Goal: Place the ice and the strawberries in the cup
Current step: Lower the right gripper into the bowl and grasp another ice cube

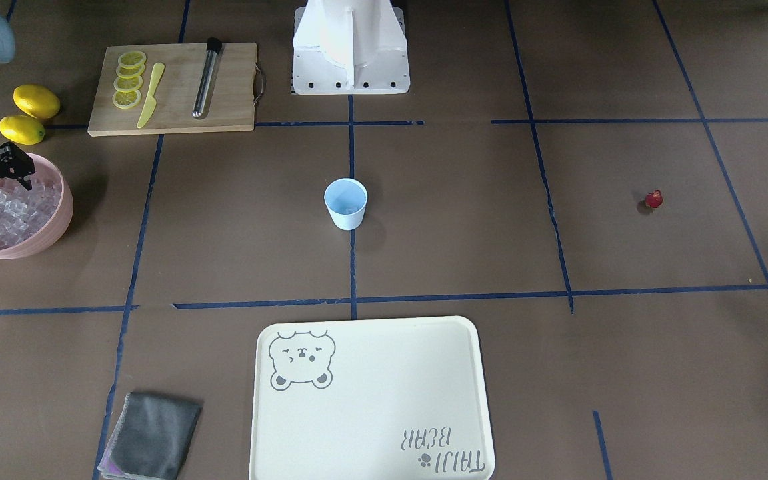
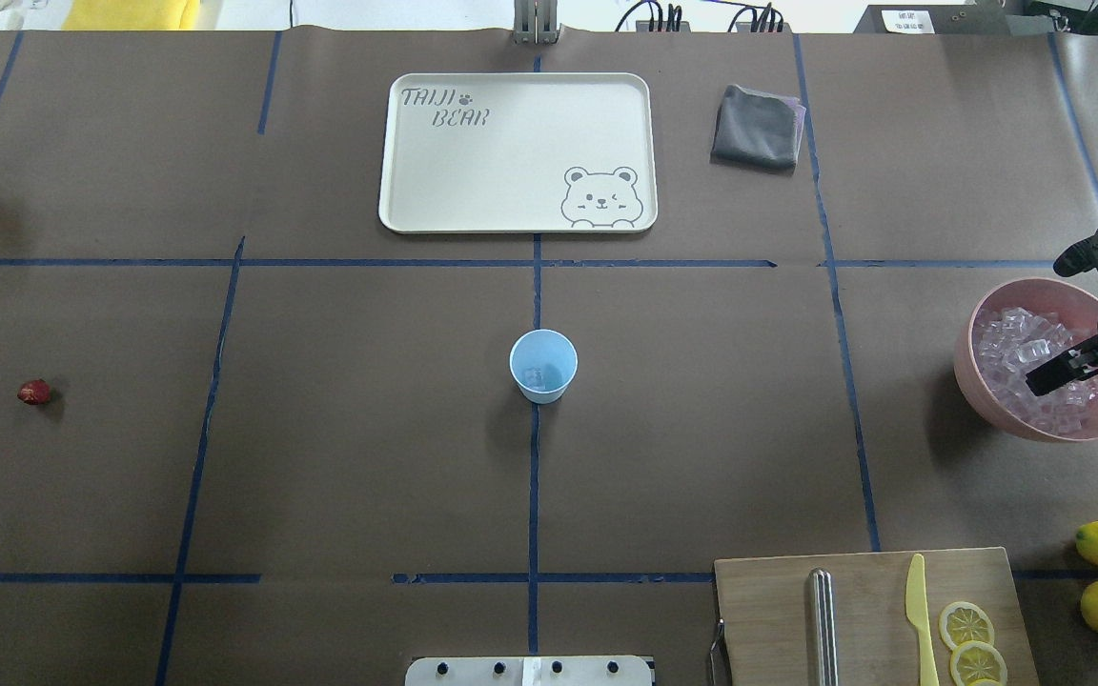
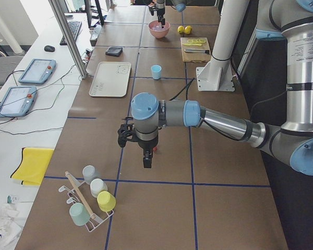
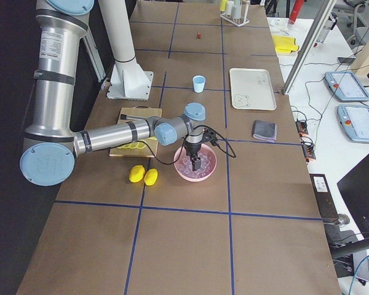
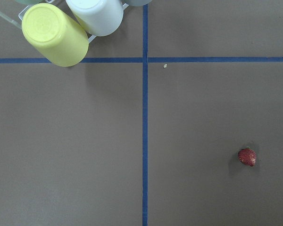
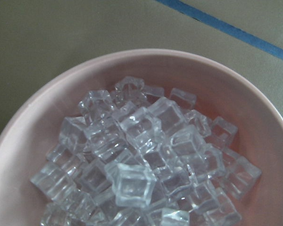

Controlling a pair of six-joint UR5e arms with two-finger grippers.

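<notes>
The right gripper (image 2: 1040,381), black and angular, hangs over the pink bowl (image 2: 987,381) with its fingers pointing down at the ice (image 2: 1016,348). Its fingers are spread wide apart, and they hold no cube. The right wrist view shows the ice (image 6: 141,155) as a heap of small glassy, colourless cubes with rounded edges, piled against the smooth, matte inner wall of the round bowl (image 6: 132,59).

The left gripper (image 3: 146,161) appears only in the left side view, pointing down above the table near the strawberry (image 3: 154,150). It is open and empty too. In the left wrist view the strawberry (image 5: 247,157) is a tiny, glossy, pitted red berry lying alone on the dull brown paper. Up in the corner are a yellow cup (image 5: 54,35) and a white cup (image 5: 96,14), both tapered plastic and lying tilted.

The light-blue cup (image 2: 543,367) stands upright at the table's middle on a blue tape line, well apart from both bowl and berry. It is plain, tapered and handleless, and what looks like a clear cube lies at its bottom.

Beyond the cup lies a cream rounded-rectangle tray (image 2: 396,143) printed with a bear, and beside that a folded grey cloth (image 2: 757,126). Near the bowl are two smooth lemons (image 1: 36,101). A wooden cutting board (image 1: 231,87) carries lemon slices (image 1: 129,80), a yellow plastic knife (image 1: 151,95) and a shiny metal rod (image 1: 205,80).
</notes>
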